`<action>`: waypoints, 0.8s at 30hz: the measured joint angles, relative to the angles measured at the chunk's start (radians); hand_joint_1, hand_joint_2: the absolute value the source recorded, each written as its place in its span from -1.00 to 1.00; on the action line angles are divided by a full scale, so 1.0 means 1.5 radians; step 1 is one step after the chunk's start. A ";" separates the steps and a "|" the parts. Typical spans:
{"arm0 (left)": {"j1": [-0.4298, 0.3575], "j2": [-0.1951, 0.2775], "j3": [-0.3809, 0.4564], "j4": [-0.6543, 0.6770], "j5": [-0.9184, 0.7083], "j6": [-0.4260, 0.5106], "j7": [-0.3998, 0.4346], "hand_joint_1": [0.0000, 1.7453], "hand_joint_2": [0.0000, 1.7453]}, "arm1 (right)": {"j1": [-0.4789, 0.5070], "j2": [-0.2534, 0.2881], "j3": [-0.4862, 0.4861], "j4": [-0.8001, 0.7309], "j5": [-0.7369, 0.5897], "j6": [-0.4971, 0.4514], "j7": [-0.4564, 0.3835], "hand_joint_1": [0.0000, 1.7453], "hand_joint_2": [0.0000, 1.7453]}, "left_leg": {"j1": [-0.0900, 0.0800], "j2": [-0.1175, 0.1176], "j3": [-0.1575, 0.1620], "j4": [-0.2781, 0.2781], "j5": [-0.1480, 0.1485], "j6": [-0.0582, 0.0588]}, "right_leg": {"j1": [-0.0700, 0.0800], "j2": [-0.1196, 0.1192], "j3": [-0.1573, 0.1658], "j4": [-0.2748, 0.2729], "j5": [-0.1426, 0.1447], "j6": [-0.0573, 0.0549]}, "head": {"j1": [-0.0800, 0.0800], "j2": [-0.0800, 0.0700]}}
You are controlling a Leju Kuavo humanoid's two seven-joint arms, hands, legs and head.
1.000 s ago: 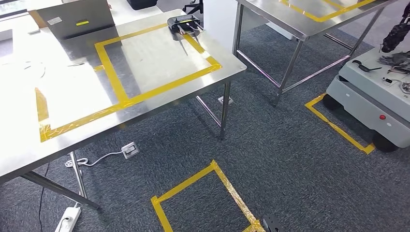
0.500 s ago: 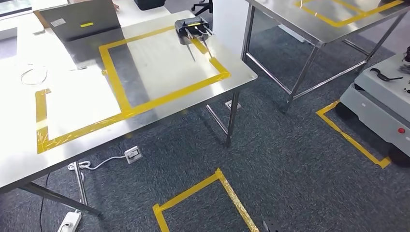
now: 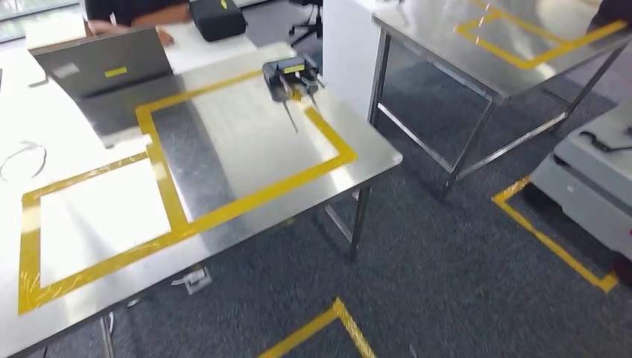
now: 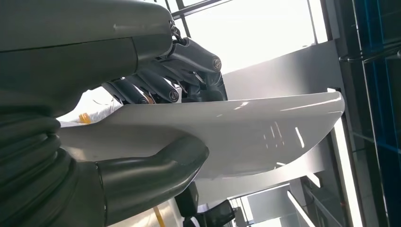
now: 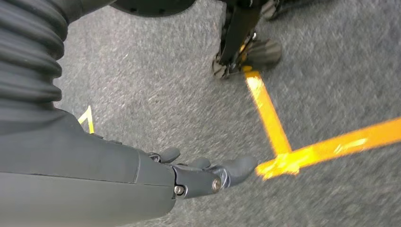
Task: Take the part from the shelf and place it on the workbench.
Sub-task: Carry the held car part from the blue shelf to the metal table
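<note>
Steel tabletop (image 3: pixel 246 142) marked with yellow tape rectangles (image 3: pixel 242 198) fills the head view, with a small dark device with metal prongs (image 3: pixel 292 77) at its far edge, a grey laptop (image 3: pixel 100 68) behind, a second steel table (image 3: pixel 492 45) to the right and grey carpet with yellow floor tape (image 3: pixel 555 242) below. Left wrist view: the left hand (image 4: pixel 156 123) grips the smooth white curved panel part (image 4: pixel 265 130), dark fingers (image 4: pixel 161 87) on one face and thick grey thumb (image 4: pixel 151 172) on the other. Right wrist view: the right hand (image 5: pixel 198 177) hangs over the carpet (image 5: pixel 156 80) with fingers loosely extended, holding nothing.
</note>
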 joint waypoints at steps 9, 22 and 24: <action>-0.031 0.014 -0.004 0.044 -0.119 0.073 0.054 1.00 1.00 | -0.005 0.002 -0.001 -0.001 0.001 -0.001 0.000 -1.00 1.00 | 0.011 -0.006 0.052 -0.010 -0.055 0.010 | -0.012 -0.001 -0.184 0.198 0.006 0.026 | 0.001 0.000; -0.422 0.164 -0.120 0.633 -0.629 0.452 0.077 1.00 1.00 | -0.010 0.000 -0.002 0.000 0.037 0.002 -0.002 -1.00 1.00 | 0.011 -0.010 0.078 -0.020 -0.071 -0.010 | -0.014 0.006 -0.173 0.050 0.111 0.007 | 0.001 0.000; -0.472 0.168 -0.141 0.709 -0.663 0.473 0.100 1.00 1.00 | -0.010 0.000 -0.002 0.000 0.041 0.002 -0.003 -1.00 1.00 | 0.012 -0.008 0.079 -0.022 -0.072 -0.016 | -0.014 0.007 -0.173 0.050 0.111 0.006 | 0.001 0.000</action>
